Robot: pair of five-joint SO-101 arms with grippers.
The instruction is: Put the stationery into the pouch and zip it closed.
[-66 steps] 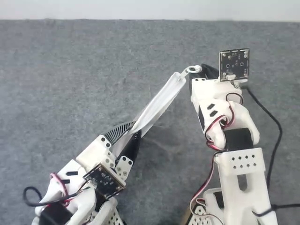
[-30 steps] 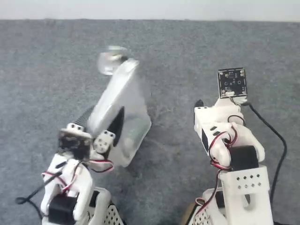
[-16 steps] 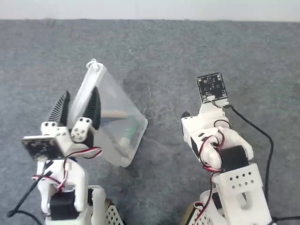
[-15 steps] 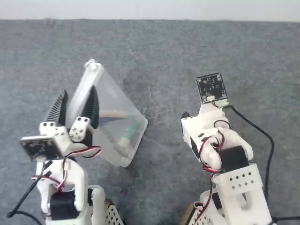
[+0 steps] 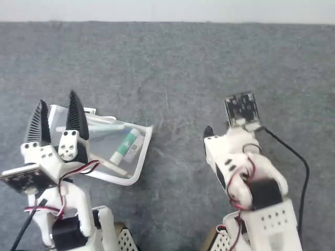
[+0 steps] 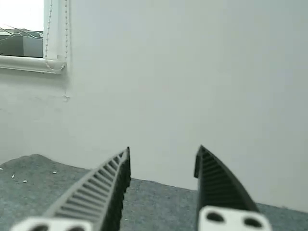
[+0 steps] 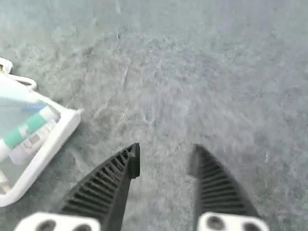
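Note:
The clear pouch [image 5: 135, 157] with white edging lies flat on the grey mat at the left, with a green-and-white tube [image 5: 125, 146] and a white pen inside it. My left gripper [image 5: 57, 112] is open and empty, raised over the pouch's left end, its fingers pointing up toward the wall [image 6: 163, 150]. My right gripper [image 5: 209, 132] hangs to the right of the pouch, apart from it. In the right wrist view this gripper [image 7: 165, 148] is open over bare mat, and the pouch [image 7: 48, 144] lies off to one side.
Grey mat [image 5: 209, 63] covers the table, with open room behind and between the arms. A white wall and a window sill [image 6: 29, 62] stand beyond the table. A black cable [image 5: 293, 151] trails from the right arm.
My left gripper has let go of the pouch, which dropped from a raised, tilted pose to lie flat. The left arm drew back and rose. The right arm pulled back from the pouch's zipper end.

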